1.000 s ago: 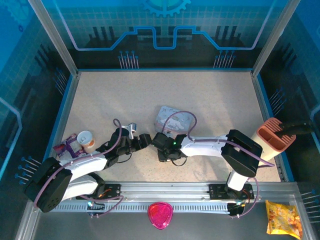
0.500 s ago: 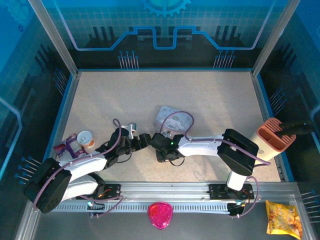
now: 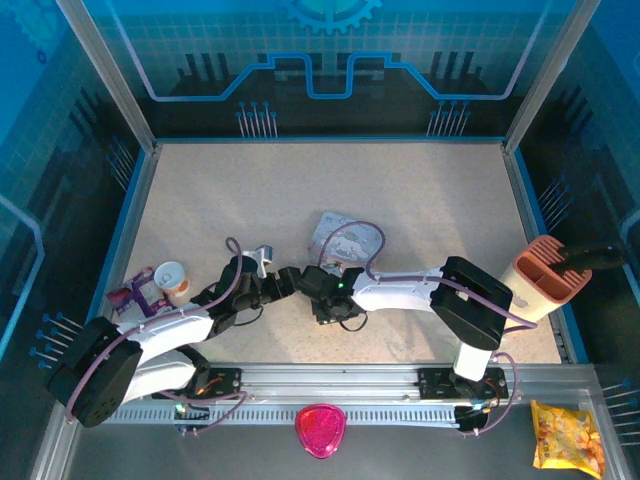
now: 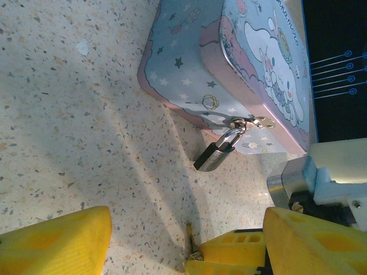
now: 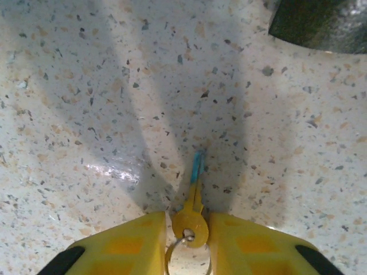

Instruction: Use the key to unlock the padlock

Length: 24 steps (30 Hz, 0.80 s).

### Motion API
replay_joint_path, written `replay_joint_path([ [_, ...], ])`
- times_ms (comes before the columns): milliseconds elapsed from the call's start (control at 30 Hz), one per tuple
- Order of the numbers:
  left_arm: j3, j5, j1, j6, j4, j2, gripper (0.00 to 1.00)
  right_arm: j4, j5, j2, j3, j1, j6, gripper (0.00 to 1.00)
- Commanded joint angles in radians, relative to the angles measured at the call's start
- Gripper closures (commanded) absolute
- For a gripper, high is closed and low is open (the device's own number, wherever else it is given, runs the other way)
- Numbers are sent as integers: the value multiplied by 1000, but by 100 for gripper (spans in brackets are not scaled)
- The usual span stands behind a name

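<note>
Key [image 5: 194, 200] points straight out from gripper [image 5: 188, 230].

Cartoon tin [image 3: 330, 228], paper cup [image 3: 171, 277], pink dish [image 3: 320, 430], yellow snack bag [image 3: 566, 437]

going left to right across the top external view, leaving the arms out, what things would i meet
small purple and white carton → small white and orange cup → pale blue cartoon-printed rectangular tin → salmon-pink plastic holder
</note>
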Motion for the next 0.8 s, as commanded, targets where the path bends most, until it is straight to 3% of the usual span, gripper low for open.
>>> replay_joint_path([
  [0,-10,-23,7,27,-7,-16,29,21,-15,50,11,21,3,79],
  [367,-10,-19,7,18,-5,-12,29,20,46,-55,-21,24,-14,99],
  [467,12,-2,7,0,-38,-6,29,55,63,-121,-48,23,-48,100],
  [767,229,56,-49,-87,-312,-29,34,429,127,-419,-262,36,-433,100],
])
